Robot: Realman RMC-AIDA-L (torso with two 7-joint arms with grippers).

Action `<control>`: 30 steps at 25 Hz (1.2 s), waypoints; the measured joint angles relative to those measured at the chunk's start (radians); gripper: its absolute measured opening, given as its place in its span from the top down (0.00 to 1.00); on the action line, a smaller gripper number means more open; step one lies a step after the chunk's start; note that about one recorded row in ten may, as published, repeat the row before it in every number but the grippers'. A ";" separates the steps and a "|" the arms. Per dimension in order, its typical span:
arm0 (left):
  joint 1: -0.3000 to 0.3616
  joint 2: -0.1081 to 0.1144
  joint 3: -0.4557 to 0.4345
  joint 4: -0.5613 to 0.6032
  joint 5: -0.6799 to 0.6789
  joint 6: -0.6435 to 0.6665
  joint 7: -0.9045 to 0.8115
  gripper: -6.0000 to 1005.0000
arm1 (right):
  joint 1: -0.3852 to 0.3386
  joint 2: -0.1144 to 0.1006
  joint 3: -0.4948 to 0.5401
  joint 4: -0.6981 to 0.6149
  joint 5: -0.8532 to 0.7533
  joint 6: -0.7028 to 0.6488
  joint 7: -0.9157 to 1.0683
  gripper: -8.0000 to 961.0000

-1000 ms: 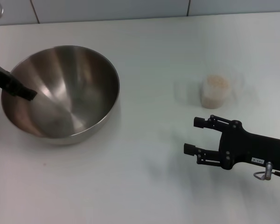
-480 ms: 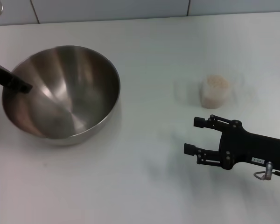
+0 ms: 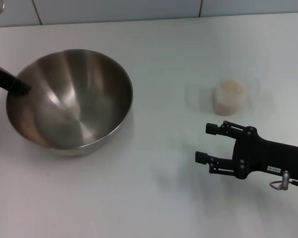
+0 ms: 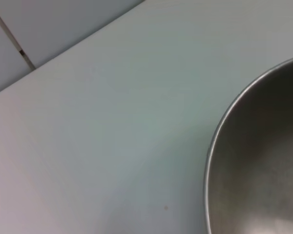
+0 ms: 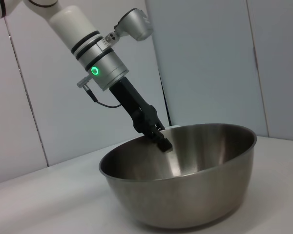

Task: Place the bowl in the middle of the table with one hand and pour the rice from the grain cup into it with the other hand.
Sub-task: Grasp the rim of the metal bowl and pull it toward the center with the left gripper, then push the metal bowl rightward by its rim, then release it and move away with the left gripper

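Note:
The steel bowl [image 3: 74,101] sits on the left part of the white table [image 3: 154,193]. My left gripper [image 3: 19,88] is shut on the bowl's left rim; the right wrist view shows this grip [image 5: 158,139] on the bowl [image 5: 185,185]. Part of the rim also shows in the left wrist view [image 4: 219,141]. The clear grain cup [image 3: 229,97] stands upright at the right, filled with the pale rice [image 3: 231,87]. My right gripper [image 3: 203,144] is open and empty, low over the table just in front of the cup.
A tiled wall edge [image 3: 139,10] runs along the table's far side. Bare tabletop lies between the bowl and the cup.
The bowl has slid slightly to the right with my left gripper on its rim. The right arm and the cup have not moved.

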 joint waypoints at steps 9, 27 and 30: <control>-0.036 -0.002 -0.023 0.041 -0.022 0.033 -0.021 0.89 | 0.001 0.000 -0.001 0.007 0.000 0.002 -0.011 0.15; -0.241 -0.013 0.079 -0.026 -0.176 0.048 -0.022 0.96 | -0.001 0.000 0.000 0.007 0.000 0.002 -0.010 0.15; -0.268 -0.014 0.095 -0.066 -0.190 0.022 -0.022 0.96 | -0.001 0.000 0.000 0.007 0.000 0.002 -0.010 0.15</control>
